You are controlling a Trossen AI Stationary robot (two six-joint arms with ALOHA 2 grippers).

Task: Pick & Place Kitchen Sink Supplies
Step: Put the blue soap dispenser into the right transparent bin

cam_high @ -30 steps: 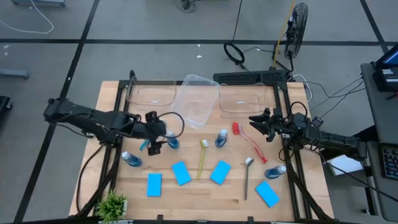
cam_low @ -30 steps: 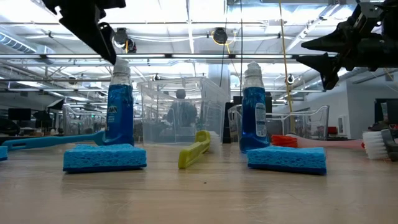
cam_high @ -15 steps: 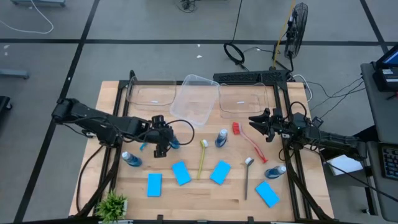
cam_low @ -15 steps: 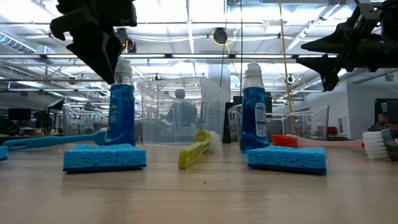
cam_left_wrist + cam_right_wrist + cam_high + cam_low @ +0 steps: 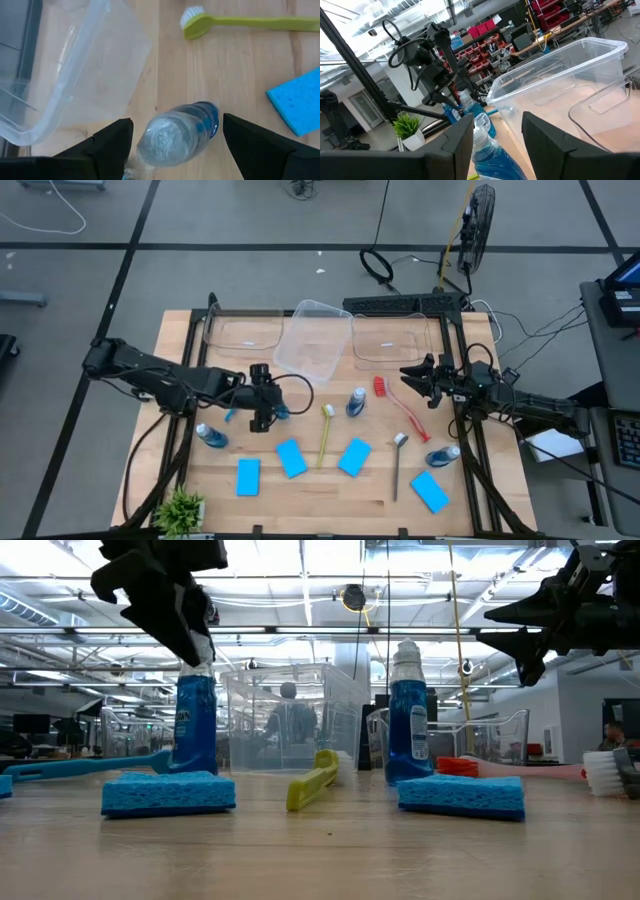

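A big workshop with racks and strip lights spreads behind the wooden table (image 5: 330,485), where clear tubs sit along the far edge and the sink supplies lie scattered across the middle. The left gripper (image 5: 262,408) hangs directly over an upright bottle of blue liquid (image 5: 175,134), its fingers (image 5: 107,142) spread wide to either side of the cap and not yet touching it. That bottle stands toward the table's left side, just in front of the tilted tub (image 5: 312,340), long axis vertical, cap pointing up. It looks light, smooth and rigid plastic, probably slippery and easy to tip, so I'd take it at the neck or shoulder below the cap, closing squarely. The yellow brush (image 5: 325,434) lies nearby, flat, handle running toward the near edge. The right gripper (image 5: 408,375) waits raised near the right edge by the red brush (image 5: 400,410), fingers partly apart, holding nothing.
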